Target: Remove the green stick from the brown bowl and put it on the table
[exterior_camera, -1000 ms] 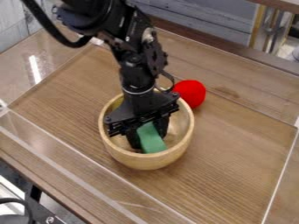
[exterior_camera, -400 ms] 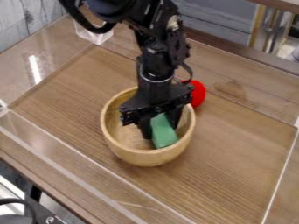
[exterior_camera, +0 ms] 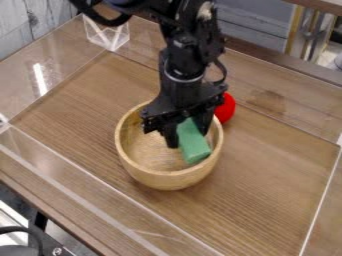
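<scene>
Vs 1 s ago, the gripper (exterior_camera: 185,127) has risen and shifted toward the right, fingers clamped on the green stick (exterior_camera: 195,143), which now hangs tilted over the right part of the brown bowl (exterior_camera: 144,165), its lower end still down inside. Red ball (exterior_camera: 221,105) sits behind the bowl. Wood-grain table (exterior_camera: 80,110) w/ clear walls around; room bkgd blurred.

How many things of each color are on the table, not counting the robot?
Green: 1, the green stick, held in the pincer
Brown: 1, the brown bowl
Red: 1, the red ball behind the bowl
Total: 3
</scene>
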